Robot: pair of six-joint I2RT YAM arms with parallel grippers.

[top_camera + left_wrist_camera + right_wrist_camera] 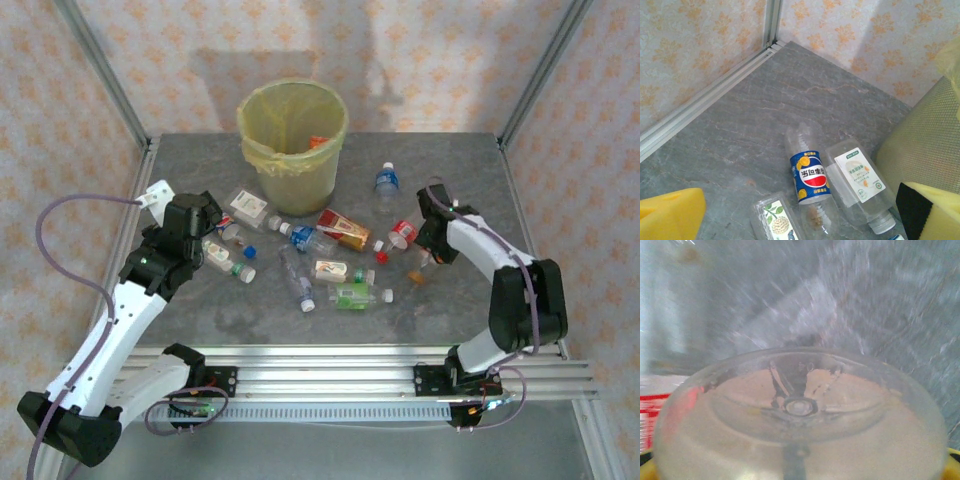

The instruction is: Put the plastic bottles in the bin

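On the left half of the grey table (470, 170), the left gripper (207, 243) hangs high over the nearest of the plastic bottles (218, 250), jaws spread fully and holding nothing. Its wrist view has the yellow pads (670, 215) at the two lower corners, well apart. A blue-labelled bottle (810, 177) and a white-labelled bottle (858, 175) lie side by side on the stone between them, touching neither pad. Just right of those two rises the wall of the bin (925, 140), which stands upright at the back middle of the table, lined with a yellowish bag. In front of the bin more bottles lie scattered on their sides, among them a red-and-orange bottle (345, 230) and a green-labelled bottle (358, 295). A blue-banded bottle (387, 180) lies apart, to the bin's right. On the right, the right gripper (425, 255) points down beside a red-labelled bottle (403, 233). Its wrist view looks onto a clear-based bottle (800, 410) sitting between the fingers. How far the jaws stand apart, I cannot tell, but most likely they pinch it.
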